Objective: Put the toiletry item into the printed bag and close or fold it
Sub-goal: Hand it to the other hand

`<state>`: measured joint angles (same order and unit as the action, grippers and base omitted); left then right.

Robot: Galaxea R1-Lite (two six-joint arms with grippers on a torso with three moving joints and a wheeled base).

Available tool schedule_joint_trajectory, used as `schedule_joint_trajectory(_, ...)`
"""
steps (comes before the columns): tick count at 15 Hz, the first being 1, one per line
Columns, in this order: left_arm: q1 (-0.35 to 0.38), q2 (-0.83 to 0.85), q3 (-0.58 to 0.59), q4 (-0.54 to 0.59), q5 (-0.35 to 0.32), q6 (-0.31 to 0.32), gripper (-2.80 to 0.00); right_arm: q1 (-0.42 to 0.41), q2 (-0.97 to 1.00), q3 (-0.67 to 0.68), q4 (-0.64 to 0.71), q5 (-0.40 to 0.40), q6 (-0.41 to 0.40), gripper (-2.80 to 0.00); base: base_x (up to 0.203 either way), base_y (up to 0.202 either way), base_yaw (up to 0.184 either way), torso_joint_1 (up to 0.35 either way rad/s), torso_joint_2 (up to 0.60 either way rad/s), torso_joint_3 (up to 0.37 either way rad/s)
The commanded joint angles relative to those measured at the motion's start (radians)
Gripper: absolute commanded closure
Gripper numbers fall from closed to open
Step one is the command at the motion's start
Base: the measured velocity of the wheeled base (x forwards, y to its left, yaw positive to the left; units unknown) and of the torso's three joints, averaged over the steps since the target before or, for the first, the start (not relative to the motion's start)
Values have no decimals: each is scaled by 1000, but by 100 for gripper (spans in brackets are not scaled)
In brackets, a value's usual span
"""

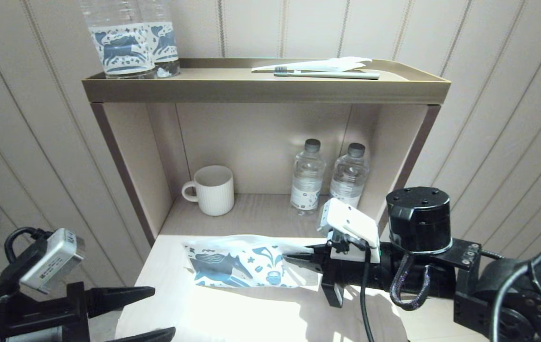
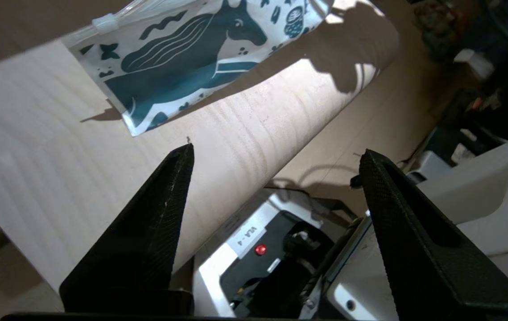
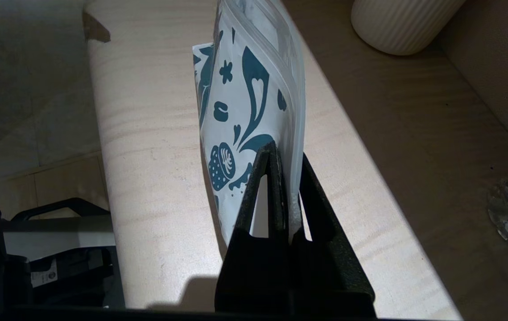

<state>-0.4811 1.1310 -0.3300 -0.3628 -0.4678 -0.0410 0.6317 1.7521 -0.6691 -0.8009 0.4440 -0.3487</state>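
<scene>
From the head view, the right gripper (image 1: 294,259) pinches the printed bag (image 1: 246,267) over the table (image 1: 232,313). At the left wrist, the left gripper (image 2: 276,154) gapes empty, near the bag. The right wrist shows the pinch at the bag's end; I'd keep it firm.
</scene>
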Motion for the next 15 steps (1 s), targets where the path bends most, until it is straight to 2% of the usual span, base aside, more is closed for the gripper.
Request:
schedule_joint_trajectory(1, 63, 51, 2, -3, -36, 63, -280, 0, -2, 2, -4, 4, -3, 0, 0, 0, 0, 0, 0, 0)
schedule_joint_trajectory(3, 186, 85, 1, -3, -116, 159, -280, 0, -2, 2, -4, 5, -4, 0, 0, 0, 0, 0, 0, 0)
schedule_joint_trajectory(5, 305, 148, 0, -2, -189, 318, -280, 0, -2, 3, -4, 5, -4, 0, 0, 0, 0, 0, 0, 0)
schedule_joint_trajectory(7, 389, 232, 1, 3, -234, 512, -280, 3, 0, 4, -4, 5, -4, 0, 0, 0, 0, 0, 0, 0)
schedule_joint_trajectory(9, 424, 308, -16, 7, -275, 640, -280, 12, 2, 5, -4, 5, -4, 0, 0, 0, 0, 0, 0, 0)
schedule_joint_trajectory(12, 422, 365, -58, 8, -328, 697, -280, 14, 9, 3, -4, 7, -5, 0, 0, 0, 0, 0, 0, 0)
schedule_joint_trajectory(15, 351, 411, -103, 9, -355, 706, -280, 19, 10, 2, -4, 7, -6, 0, 0, 0, 0, 0, 0, 0)
